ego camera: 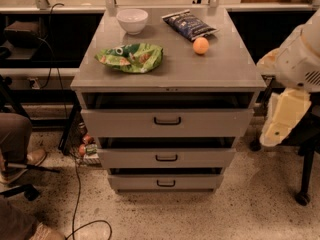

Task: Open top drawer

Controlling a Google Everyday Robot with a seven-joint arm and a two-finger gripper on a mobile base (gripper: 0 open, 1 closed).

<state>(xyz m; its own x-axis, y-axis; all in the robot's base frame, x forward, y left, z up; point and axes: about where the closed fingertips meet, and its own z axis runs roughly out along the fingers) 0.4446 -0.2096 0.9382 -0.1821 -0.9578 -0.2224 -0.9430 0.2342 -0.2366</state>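
Note:
The top drawer [200, 123] is the widest grey front of the cabinet, just under the cabinet top, with a small dark loop handle [167, 120] at its centre. A dark gap shows above its front. Two narrower grey drawers sit below it, the middle [200, 159] and the bottom [195, 183]. My gripper [280, 126], cream-coloured, hangs from the white arm [302, 59] at the right edge. It is to the right of the top drawer's front, apart from it and well away from the handle.
On the cabinet top [220, 69] lie a white bowl [132, 20], a green snack bag [132, 57], a dark blue chip bag [189, 25] and an orange [201, 45]. A person's leg and shoe [17, 144] and cables [75, 194] are at the left. A chair base [302, 184] is at the right.

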